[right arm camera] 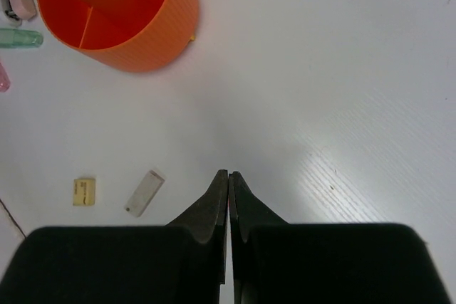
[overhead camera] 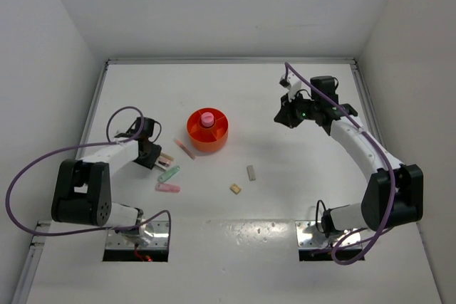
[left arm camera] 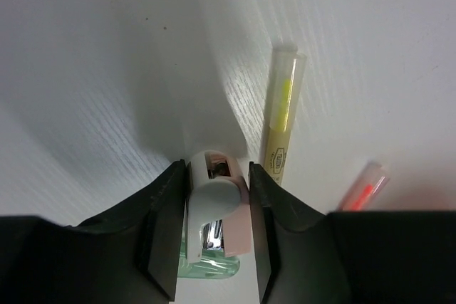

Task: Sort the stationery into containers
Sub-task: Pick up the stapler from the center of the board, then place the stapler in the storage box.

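Now gripping the pink-and-white piece [left arm camera: 214, 201] with the left gripper [left arm camera: 217, 170], jaws tight on both its sides, a little left of the orange tub [overhead camera: 214, 139]. Lift straight up, avoid nudging the yellow stick [left arm camera: 281, 115] just beside, carry over a free outer compartment, release low. Leave the right gripper [right arm camera: 229, 181], closed on nothing, well apart.

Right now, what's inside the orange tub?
A pink capsule stands in the middle cup of the tub. Compartments seen look empty; walls hide parts of their floors.
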Robot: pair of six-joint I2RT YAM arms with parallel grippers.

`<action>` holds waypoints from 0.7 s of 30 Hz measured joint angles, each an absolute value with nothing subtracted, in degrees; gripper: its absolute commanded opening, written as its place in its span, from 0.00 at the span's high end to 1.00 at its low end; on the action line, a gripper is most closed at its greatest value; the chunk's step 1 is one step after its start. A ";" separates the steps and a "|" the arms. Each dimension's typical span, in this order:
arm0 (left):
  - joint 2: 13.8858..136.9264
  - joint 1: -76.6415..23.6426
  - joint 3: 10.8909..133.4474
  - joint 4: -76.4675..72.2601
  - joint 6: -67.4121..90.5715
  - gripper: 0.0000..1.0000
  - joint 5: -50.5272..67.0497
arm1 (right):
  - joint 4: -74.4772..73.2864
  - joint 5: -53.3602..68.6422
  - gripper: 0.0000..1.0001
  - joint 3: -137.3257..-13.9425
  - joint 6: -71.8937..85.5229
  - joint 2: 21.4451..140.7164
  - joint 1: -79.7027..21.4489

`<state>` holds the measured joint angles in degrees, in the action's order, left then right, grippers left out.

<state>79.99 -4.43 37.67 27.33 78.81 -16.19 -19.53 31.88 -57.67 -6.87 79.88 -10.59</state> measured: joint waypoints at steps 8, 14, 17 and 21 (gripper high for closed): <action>73.34 -5.15 40.25 28.53 73.49 0.83 -14.02 | -19.53 32.16 1.00 -57.67 -6.87 79.88 -10.57; 66.11 -8.23 47.55 26.83 67.68 0.89 -10.09 | -19.53 32.16 1.00 -57.65 -6.87 79.88 -10.57; 66.74 -9.08 49.82 24.25 65.43 0.92 -7.38 | -19.55 32.16 1.00 -57.67 -6.87 79.88 -10.57; 71.46 -10.94 52.23 21.87 62.41 0.94 -4.47 | -19.53 32.16 1.00 -57.67 -6.87 79.88 -10.57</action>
